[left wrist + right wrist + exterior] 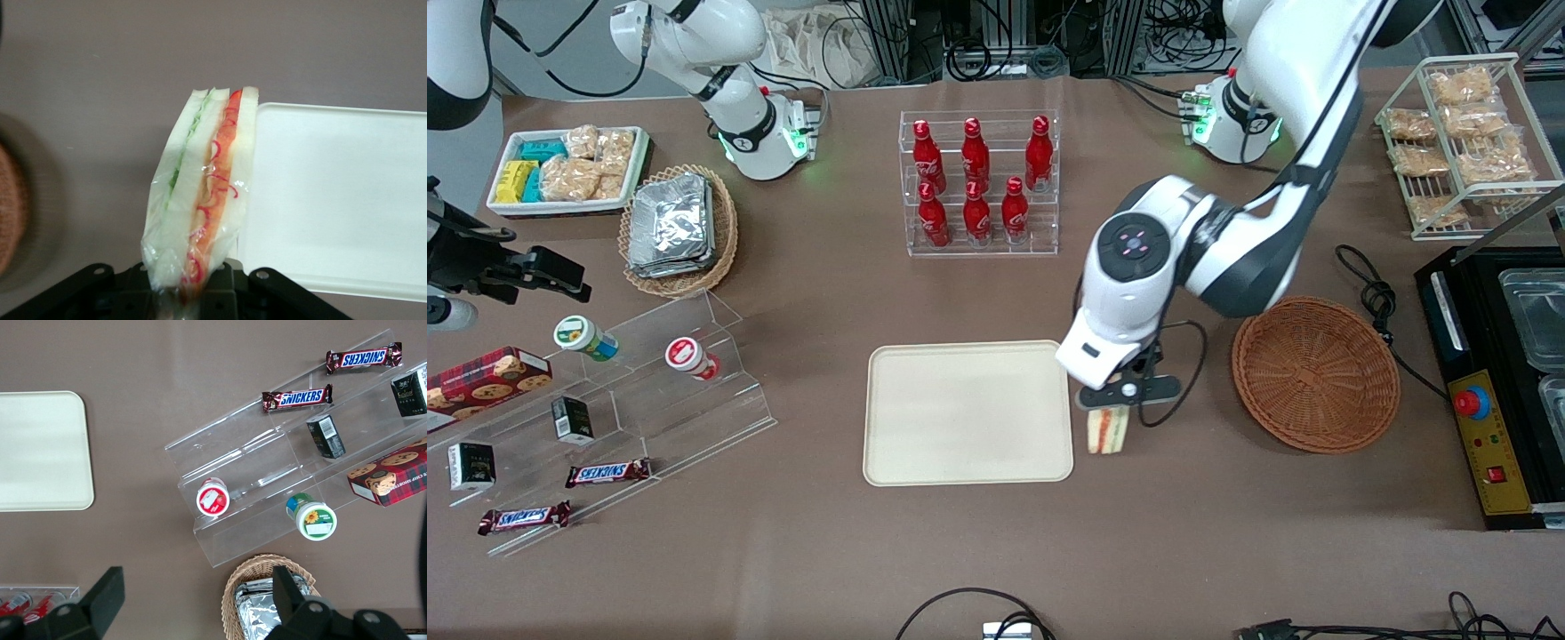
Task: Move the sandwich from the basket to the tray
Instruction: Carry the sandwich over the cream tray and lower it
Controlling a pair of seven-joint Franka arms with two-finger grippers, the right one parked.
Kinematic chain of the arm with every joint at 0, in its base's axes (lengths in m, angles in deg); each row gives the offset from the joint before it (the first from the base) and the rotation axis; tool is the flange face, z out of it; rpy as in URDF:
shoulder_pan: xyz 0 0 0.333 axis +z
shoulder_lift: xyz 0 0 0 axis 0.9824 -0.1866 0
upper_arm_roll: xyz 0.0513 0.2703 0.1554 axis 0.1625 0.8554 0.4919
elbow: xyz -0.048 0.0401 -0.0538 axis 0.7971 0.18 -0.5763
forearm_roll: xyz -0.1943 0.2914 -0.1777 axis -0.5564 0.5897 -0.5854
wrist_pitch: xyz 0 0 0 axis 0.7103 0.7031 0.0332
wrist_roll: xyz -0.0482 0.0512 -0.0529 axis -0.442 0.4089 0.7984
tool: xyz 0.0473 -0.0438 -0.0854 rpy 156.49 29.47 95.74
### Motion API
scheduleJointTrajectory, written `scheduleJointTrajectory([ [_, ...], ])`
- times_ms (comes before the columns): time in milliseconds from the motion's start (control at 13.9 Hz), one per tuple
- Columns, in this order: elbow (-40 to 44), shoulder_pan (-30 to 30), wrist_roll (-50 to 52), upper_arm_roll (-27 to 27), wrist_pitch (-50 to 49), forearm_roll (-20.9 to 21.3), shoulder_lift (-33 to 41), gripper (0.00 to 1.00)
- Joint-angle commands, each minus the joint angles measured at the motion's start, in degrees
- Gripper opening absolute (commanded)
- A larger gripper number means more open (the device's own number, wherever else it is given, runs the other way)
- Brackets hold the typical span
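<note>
The black two-finger gripper (1110,407) of the working arm is mostly covered in the front view by the arm's own white wrist housing, so only its dark lower edge shows there. In the wrist view just the black base of the gripper (190,293) is visible, with the fingertips hidden by what they clamp. It is closed on the triangular wedge sandwich of pale white bread (203,193), held by its narrow end. A thin, clear, crinkled plastic film wraps the sandwich and catches the light. Red, orange and green filling layers run as stripes along the cut edge, the green strip nearest one slice and the red curls nearest the other.

From the front, the sandwich (1107,431) hangs below the gripper, above the brown table (800,551) (a matte, cloth-like surface), just beside the short edge of the flat rectangular cream plastic tray (889,462) and not over it. The tray has rounded corners and a low raised rim, and its surface looks smooth. In the wrist view only one corner and part of the tray (400,167) shows, cut off at the picture's edge.

The round, shallow, reddish-brown woven wicker basket (1314,374) sits toward the working arm's end of the table, apart from the sandwich, its weave showing as fine concentric ribs. In the wrist view only a blurred sliver of the basket (10,207) appears.
</note>
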State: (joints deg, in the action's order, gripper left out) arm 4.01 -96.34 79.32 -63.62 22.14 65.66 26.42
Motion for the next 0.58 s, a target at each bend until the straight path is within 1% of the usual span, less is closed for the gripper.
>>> scheduleJointTrajectory([
  [0,5.8,-3.19,2.49,0.46,-0.8,1.93,-5.25,0.14],
  [216,6.06,-5.92,5.04,0.46,2.01,4.04,-8.33,0.14],
  [432,6.06,-8.47,9.17,0.46,2.54,7.82,-11.75,0.14],
  [504,6.06,-8.83,9.35,0.46,2.54,8.09,-12.63,0.14],
])
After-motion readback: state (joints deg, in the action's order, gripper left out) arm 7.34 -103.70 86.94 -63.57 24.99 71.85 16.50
